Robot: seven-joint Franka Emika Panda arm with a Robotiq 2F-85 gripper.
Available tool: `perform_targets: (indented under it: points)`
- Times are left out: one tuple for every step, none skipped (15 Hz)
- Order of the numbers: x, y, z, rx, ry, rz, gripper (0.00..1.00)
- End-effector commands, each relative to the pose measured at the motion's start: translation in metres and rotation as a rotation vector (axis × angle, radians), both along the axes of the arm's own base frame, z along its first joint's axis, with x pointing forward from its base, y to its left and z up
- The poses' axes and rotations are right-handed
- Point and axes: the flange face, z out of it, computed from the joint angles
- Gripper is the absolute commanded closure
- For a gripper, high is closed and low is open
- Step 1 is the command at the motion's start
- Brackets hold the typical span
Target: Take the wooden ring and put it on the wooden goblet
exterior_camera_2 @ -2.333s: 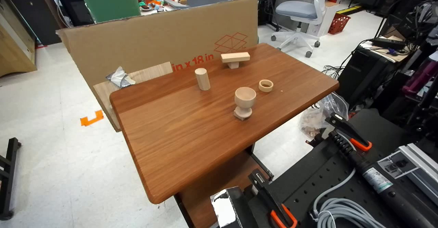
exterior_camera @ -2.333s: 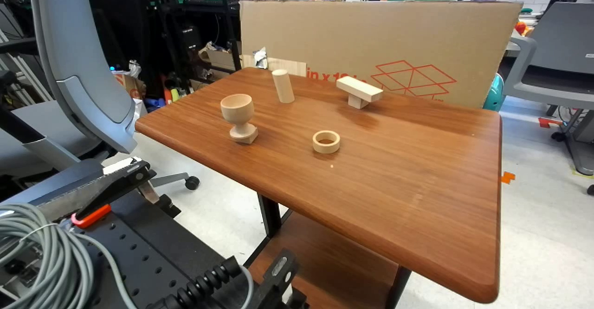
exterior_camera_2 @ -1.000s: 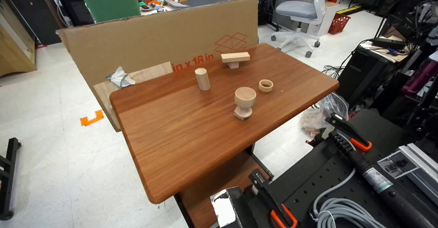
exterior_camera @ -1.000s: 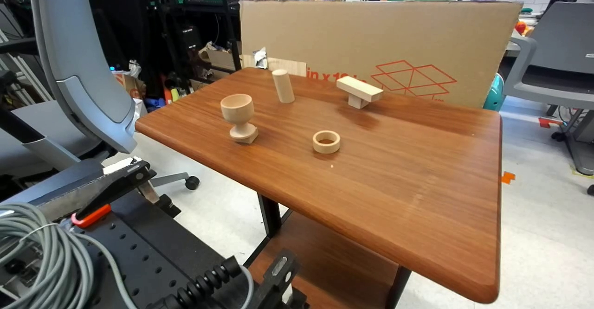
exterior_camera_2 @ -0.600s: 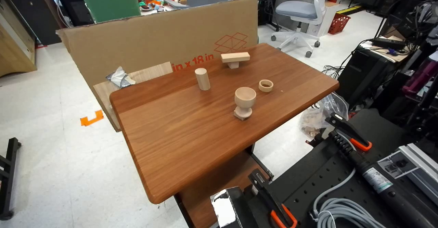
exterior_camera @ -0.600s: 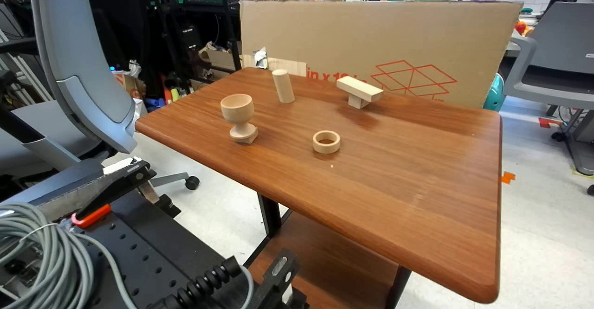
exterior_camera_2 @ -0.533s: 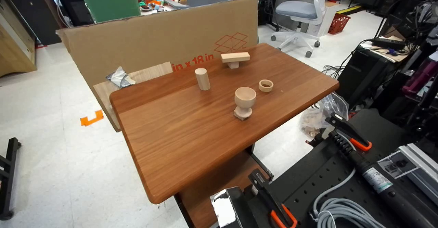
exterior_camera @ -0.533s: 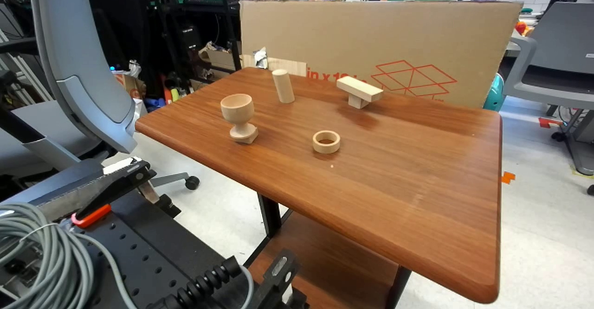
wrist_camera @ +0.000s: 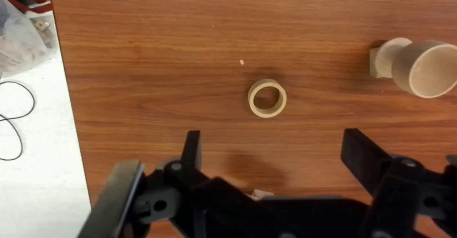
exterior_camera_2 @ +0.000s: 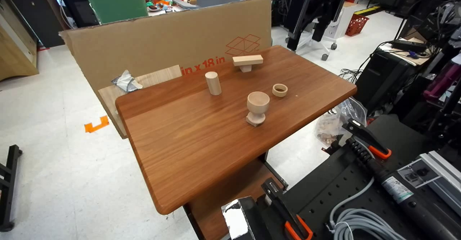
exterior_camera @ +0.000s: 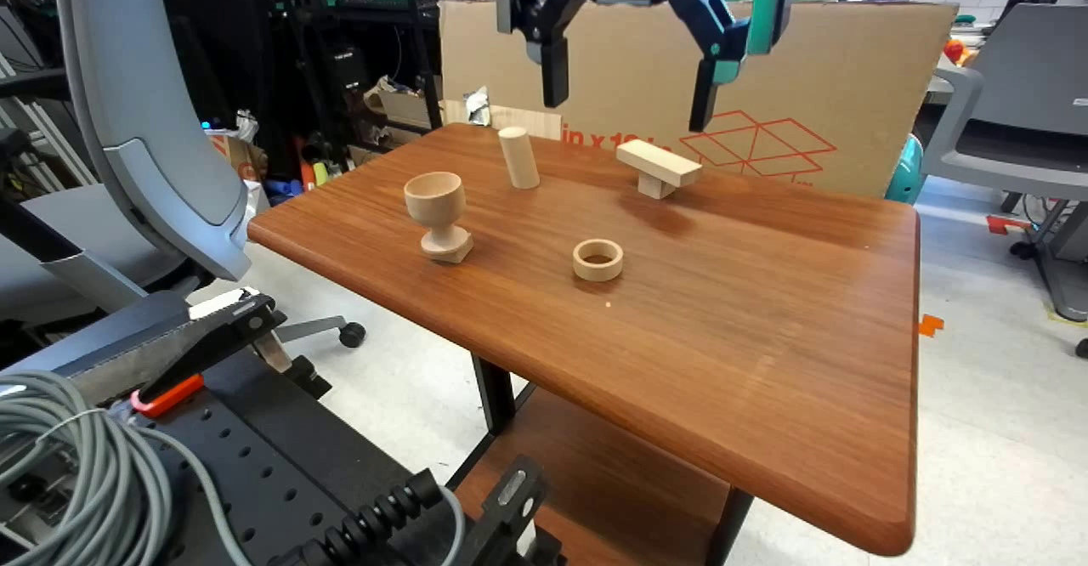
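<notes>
Gripper (exterior_camera: 628, 107) has dropped into view above the table (exterior_camera: 765, 336); wooden ring (exterior_camera: 597, 274) lies where it was

The ring rests flat on the brown tabletop, its hole facing up, in the same spot as in the earlier frames. A pale speck (wrist_camera: 242, 62) lies near it. Apart from the ring, on the same table and also unmoved, the wooden goblet (exterior_camera: 438, 216) stands upright, its bowl facing up over a short stem and a block-like foot.

The gripper hangs fingers down in the air, its two black fingers spread wide and holding nothing. In the wrist view the ring shows beyond the fingertips and, from side to side, between them; the goblet is at that view's right edge.

Farther out, toward the cardboard sheet (exterior_camera: 816, 65), stand a wooden cylinder (exterior_camera: 519, 158) and a T-shaped wooden piece (exterior_camera: 656, 166), a long bar set across a short block. The sheet rises behind the table and carries red printing. In both exterior views a coil of grey cable (exterior_camera: 127, 472) lies on a black perforated surface (exterior_camera: 255, 421).
</notes>
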Motion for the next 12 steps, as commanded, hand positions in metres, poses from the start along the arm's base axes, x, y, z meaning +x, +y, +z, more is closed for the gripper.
perform_targets:
  points:
    - [0.017, 0.006, -0.026, -0.021, 0.022, 0.013, 0.00]
    - [0.017, 0.008, -0.032, -0.018, 0.039, 0.015, 0.00]
    - [0.018, 0.010, -0.036, -0.016, 0.056, 0.017, 0.00]
    - [0.019, 0.011, -0.041, -0.013, 0.076, 0.016, 0.00]
    - [0.020, 0.012, -0.045, -0.009, 0.098, 0.013, 0.00]
    - [0.022, 0.011, -0.052, -0.012, 0.112, 0.003, 0.00]
    - [0.023, 0.011, -0.057, -0.018, 0.124, -0.002, 0.00]
    - [0.024, 0.010, -0.064, -0.031, 0.128, 0.004, 0.00]
    - [0.024, 0.009, -0.069, -0.044, 0.135, 0.012, 0.00]
    - [0.024, 0.009, -0.074, -0.056, 0.143, 0.021, 0.00]
    - [0.025, 0.009, -0.078, -0.063, 0.151, 0.025, 0.00]
    - [0.027, 0.010, -0.083, -0.073, 0.159, 0.030, 0.00]
